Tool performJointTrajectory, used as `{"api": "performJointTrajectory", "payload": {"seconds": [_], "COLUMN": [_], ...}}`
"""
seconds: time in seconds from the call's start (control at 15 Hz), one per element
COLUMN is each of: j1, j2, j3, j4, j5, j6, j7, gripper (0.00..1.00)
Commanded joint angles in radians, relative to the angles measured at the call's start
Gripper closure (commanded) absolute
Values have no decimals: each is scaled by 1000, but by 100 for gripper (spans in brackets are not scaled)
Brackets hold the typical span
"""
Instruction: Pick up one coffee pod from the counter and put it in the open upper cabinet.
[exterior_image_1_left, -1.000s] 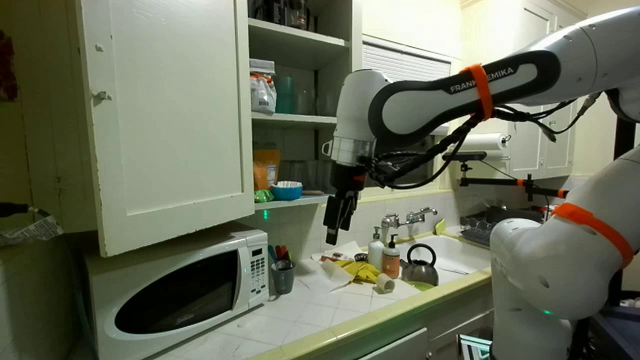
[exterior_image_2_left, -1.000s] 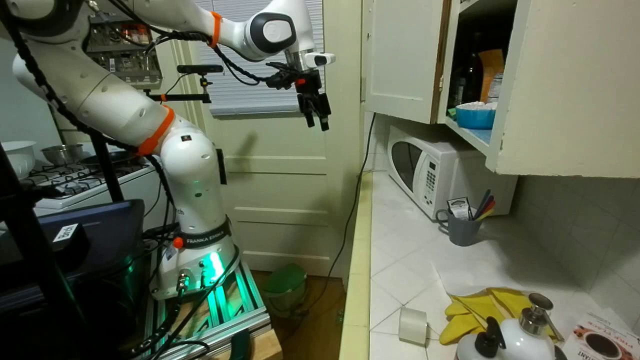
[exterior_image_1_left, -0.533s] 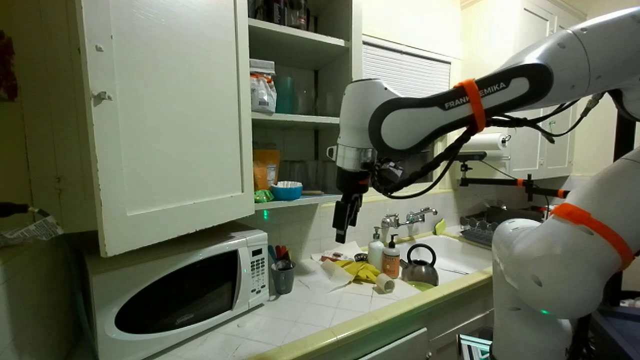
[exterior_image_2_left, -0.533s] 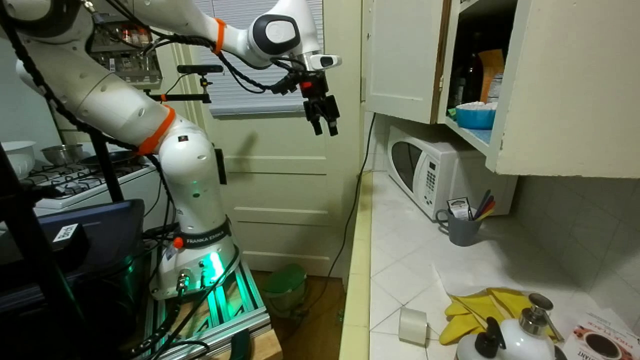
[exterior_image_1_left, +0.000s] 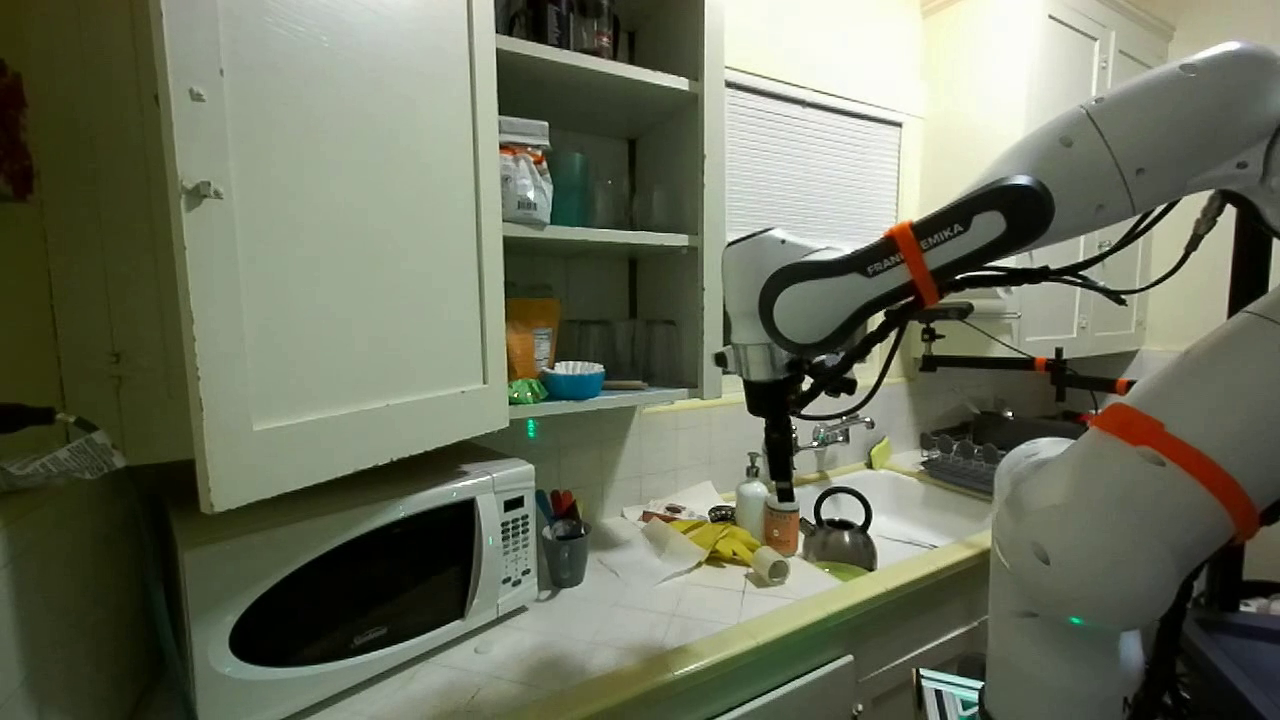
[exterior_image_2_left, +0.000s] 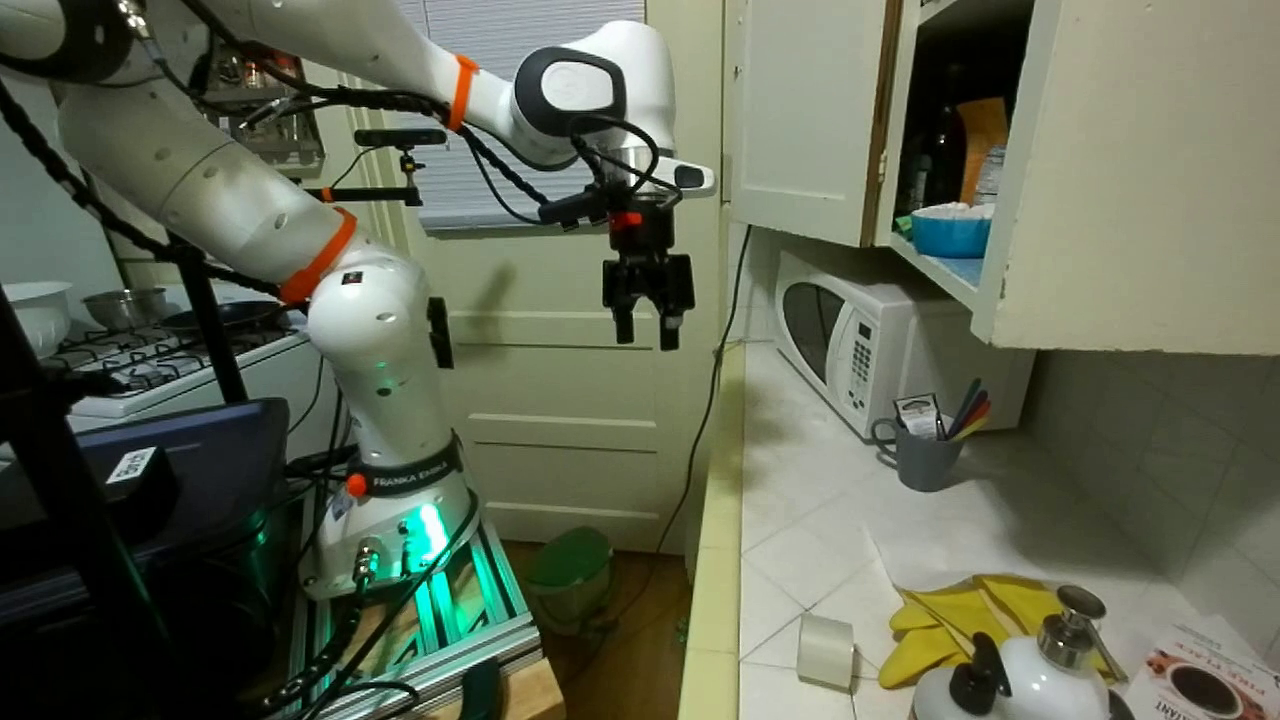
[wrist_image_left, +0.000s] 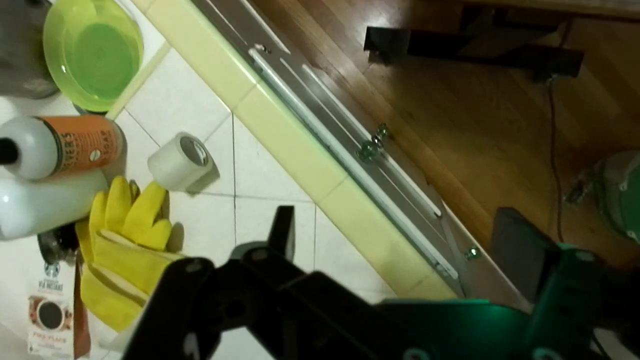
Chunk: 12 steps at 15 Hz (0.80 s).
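My gripper (exterior_image_2_left: 648, 332) is open and empty, pointing straight down. In an exterior view it shows edge-on (exterior_image_1_left: 784, 492), in front of the soap bottle. In the wrist view its fingers (wrist_image_left: 402, 237) are wide apart above the front edge of the counter (wrist_image_left: 270, 172). The pale tiled counter also shows in both exterior views (exterior_image_1_left: 640, 632) (exterior_image_2_left: 800, 460). The white upper cabinet (exterior_image_1_left: 610, 240) stands open, its door (exterior_image_1_left: 350, 220) swung out over the microwave. It also shows in an exterior view (exterior_image_2_left: 1150, 180). I cannot make out a coffee pod; a small pale spot (exterior_image_1_left: 484, 648) on the counter is unclear.
Yellow gloves (wrist_image_left: 130, 250), a tape roll (wrist_image_left: 180, 160), an orange-labelled soap bottle (wrist_image_left: 82, 142), a green bowl (wrist_image_left: 100, 57), a coffee box (wrist_image_left: 50, 315) and a kettle (exterior_image_1_left: 840, 545) are on or by the counter. A grey mug (exterior_image_2_left: 928, 460) stands near the microwave (exterior_image_2_left: 880, 330).
My gripper has come down and moved away from the upper cabinet toward the sink side. It has turned, so its fingers line up edge-on in an exterior view. It stays open.
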Motion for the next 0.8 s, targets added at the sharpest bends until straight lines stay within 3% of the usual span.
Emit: {"api": "performJointTrajectory", "payload": {"seconds": [0.0, 0.4, 0.73], "j1": [-11, -23, -79], "j2": [11, 35, 151], "j3": [-21, -28, -61], "j4": [-1, -1, -12], "j5": [-19, -30, -127], "j6": [-4, -4, 92], "j7": [-11, -20, 15], "gripper": [0, 0, 0]}}
